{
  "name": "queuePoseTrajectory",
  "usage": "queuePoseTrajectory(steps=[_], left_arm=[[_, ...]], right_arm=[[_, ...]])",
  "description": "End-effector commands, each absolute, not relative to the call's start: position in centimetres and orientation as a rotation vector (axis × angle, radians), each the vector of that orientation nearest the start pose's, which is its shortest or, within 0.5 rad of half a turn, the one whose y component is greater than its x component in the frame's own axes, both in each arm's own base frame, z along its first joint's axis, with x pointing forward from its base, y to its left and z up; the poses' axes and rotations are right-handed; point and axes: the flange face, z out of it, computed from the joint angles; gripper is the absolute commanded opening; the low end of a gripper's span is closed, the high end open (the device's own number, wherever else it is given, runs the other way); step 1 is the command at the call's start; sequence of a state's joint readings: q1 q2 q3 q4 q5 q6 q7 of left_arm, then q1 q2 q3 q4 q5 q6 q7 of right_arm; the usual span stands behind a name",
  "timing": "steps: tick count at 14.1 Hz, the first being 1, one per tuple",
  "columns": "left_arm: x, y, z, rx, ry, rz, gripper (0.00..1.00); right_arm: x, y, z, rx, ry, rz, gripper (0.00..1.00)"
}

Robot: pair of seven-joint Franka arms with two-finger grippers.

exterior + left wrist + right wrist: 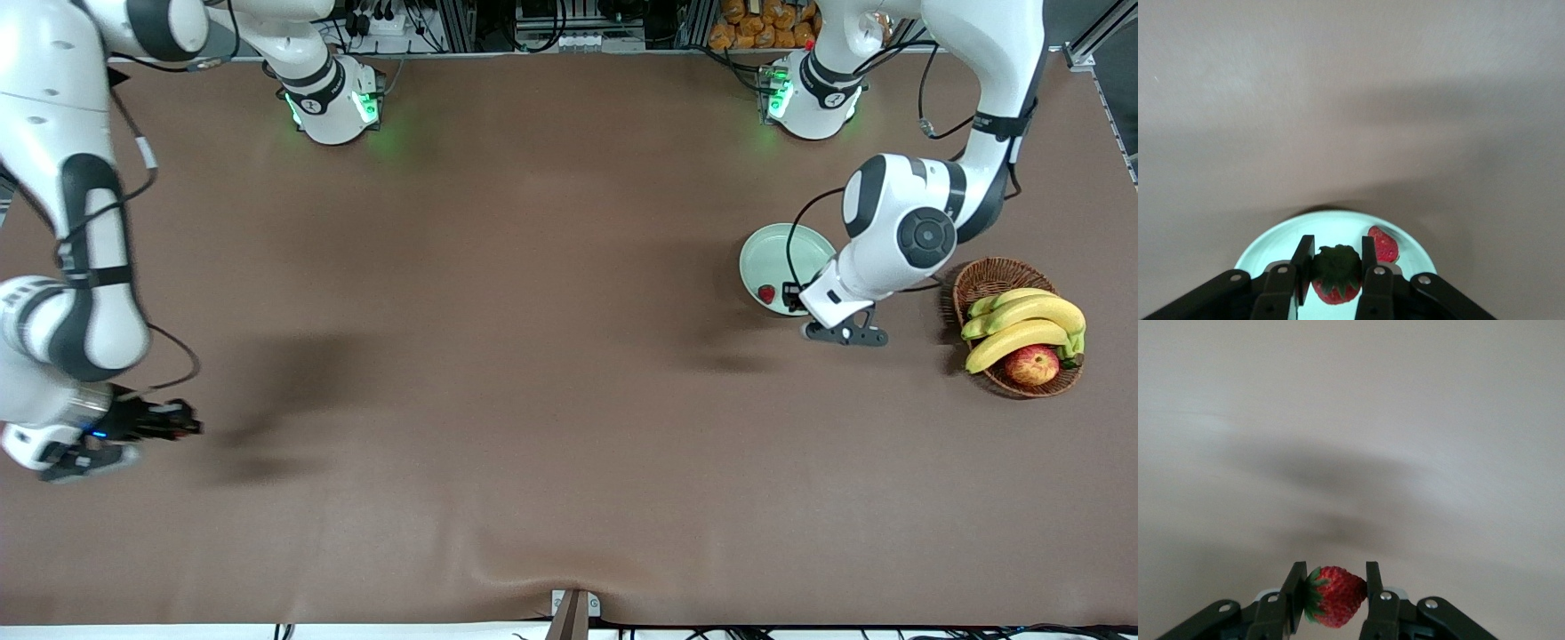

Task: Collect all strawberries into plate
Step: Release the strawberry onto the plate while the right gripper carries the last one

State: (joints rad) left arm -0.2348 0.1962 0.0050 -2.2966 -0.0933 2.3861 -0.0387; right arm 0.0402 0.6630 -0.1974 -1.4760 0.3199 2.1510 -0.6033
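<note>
The pale mint-green plate (773, 253) lies toward the left arm's end of the table, and one strawberry (765, 293) rests in it. My left gripper (791, 293) hangs just over the plate's rim. In the left wrist view this gripper (1336, 250) is shut on a second strawberry (1335, 277), leafy cap up, beside the lying berry (1383, 245) on the plate (1271, 247). My right gripper (188, 430) is over bare table at the right arm's end. The right wrist view shows it (1335, 577) shut on a third strawberry (1335, 595).
A brown wicker basket (987, 280) stands beside the plate, closer to the table's end, with bananas (1022, 324) and a red-yellow apple (1031, 364) in it. Brown cloth covers the table between the two arms.
</note>
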Motion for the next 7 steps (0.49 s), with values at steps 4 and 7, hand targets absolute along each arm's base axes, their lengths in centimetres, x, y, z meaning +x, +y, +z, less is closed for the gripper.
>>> queuePoseTrajectory(steps=[4, 7], left_arm=[[46.6, -11.0, 22.9, -3.160, 0.207, 0.191, 0.48], [46.5, -10.9, 22.2, -3.157, 0.204, 0.210, 1.00]], right_arm=[[71.7, 9.8, 31.0, -2.941, -0.581, -0.168, 0.00], [70.5, 18.7, 31.5, -2.931, -0.584, -0.235, 0.00]])
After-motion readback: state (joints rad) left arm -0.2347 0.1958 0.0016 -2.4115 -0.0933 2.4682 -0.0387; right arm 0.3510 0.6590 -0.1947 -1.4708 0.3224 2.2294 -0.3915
